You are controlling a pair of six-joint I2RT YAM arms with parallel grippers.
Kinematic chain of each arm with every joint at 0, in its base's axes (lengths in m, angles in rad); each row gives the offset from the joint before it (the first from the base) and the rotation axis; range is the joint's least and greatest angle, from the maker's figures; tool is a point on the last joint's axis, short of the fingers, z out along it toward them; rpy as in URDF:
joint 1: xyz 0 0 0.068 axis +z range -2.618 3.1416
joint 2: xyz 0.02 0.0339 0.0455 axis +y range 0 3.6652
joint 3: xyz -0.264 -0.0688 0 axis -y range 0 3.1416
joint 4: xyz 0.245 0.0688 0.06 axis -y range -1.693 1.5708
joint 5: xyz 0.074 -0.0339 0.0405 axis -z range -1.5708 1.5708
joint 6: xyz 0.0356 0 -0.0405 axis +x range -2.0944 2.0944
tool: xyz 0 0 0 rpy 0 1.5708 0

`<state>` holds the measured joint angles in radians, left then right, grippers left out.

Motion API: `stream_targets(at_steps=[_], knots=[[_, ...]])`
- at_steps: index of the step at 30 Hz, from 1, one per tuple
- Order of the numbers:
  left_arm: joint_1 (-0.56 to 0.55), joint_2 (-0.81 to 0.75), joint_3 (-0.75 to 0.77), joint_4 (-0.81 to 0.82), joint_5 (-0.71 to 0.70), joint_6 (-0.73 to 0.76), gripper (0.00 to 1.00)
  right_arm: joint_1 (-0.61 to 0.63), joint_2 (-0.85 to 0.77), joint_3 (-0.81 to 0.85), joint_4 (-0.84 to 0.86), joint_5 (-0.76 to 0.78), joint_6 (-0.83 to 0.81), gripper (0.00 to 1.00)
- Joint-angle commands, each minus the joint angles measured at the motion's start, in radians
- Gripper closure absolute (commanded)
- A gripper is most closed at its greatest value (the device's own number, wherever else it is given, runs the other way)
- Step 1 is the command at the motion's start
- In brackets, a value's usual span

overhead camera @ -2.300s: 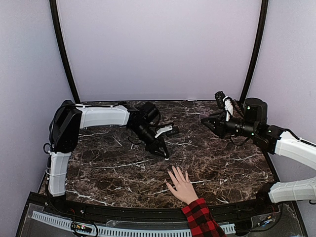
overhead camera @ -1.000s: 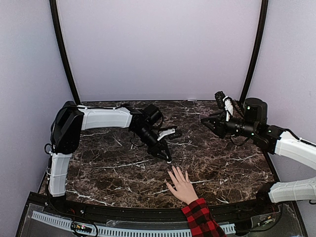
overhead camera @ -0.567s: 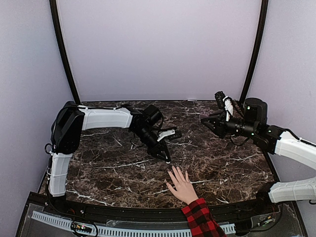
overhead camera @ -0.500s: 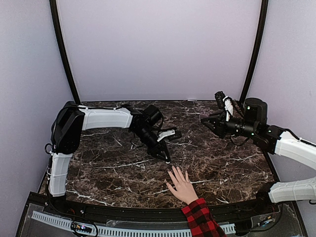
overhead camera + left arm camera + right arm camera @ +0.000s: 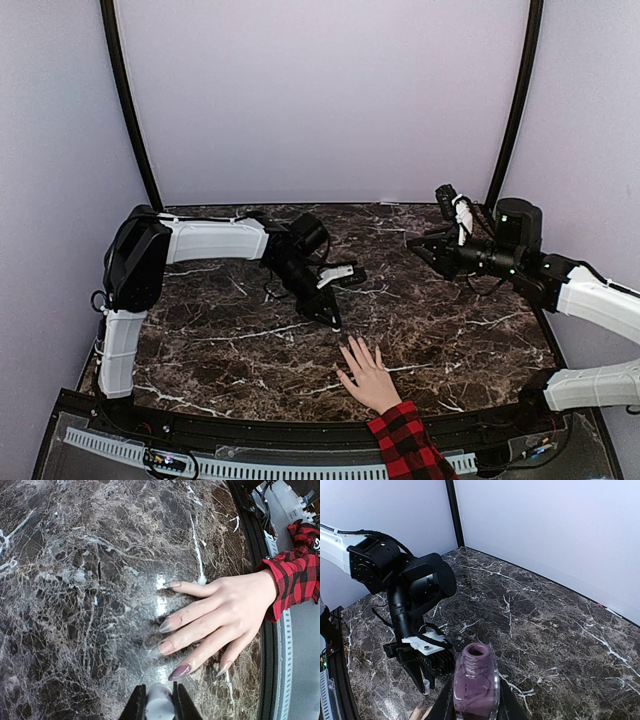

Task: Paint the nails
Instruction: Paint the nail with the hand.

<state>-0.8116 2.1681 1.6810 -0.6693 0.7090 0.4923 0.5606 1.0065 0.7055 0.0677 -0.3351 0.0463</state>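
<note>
Count: two arms, two grippers, one human hand (image 5: 370, 378), five nails (image 5: 165, 646), one polish bottle (image 5: 475, 680), one white cap (image 5: 159, 705), one plaid sleeve (image 5: 292, 577).

I take the hand as my reference. It lies flat, palm down and fingers spread, on the dark marble table (image 5: 220, 350), with its wrist at the table's near black rim. All five nails show in the left wrist view. They are long and tinted mauve, and the index fingernail looks darkest and glossiest.

The left gripper (image 5: 333, 322) is just beyond the fingertips of the hand, pointing down at them. Its jaws are narrow, clamped on the white cap. The cap sits just off the index fingernail. I cannot tell whether anything touches the nail, since the cap's lower end is hidden from me.

The right gripper (image 5: 415, 243) is well apart from the hand, up and to its far right. Its jaws are closed tight around the bottle, which is upright, uncapped and filled with purple polish.

Room: bare marble runs left of the hand and beyond the left gripper to the back wall. Between the hand and the near rim there is almost no margin.
</note>
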Motion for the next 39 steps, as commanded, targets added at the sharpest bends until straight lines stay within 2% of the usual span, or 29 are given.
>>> stream_targets(at_steps=[1, 18, 26, 39], knots=[[0.010, -0.015, 0.003, -0.033, -0.007, 0.025, 1.00, -0.007, -0.023, -0.006, 0.049, 0.009, 0.000, 1.00], [0.069, -0.230, -0.072, 0.068, 0.055, -0.023, 1.00, -0.007, -0.039, 0.016, 0.033, -0.019, 0.001, 1.00], [0.023, -0.239, -0.134, 0.174, 0.080, -0.030, 1.00, -0.005, -0.037, 0.016, 0.029, -0.040, 0.000, 1.00], [-0.037, -0.133, -0.129, 0.142, 0.055, 0.000, 1.00, -0.005, -0.031, 0.005, 0.038, -0.043, -0.002, 1.00]])
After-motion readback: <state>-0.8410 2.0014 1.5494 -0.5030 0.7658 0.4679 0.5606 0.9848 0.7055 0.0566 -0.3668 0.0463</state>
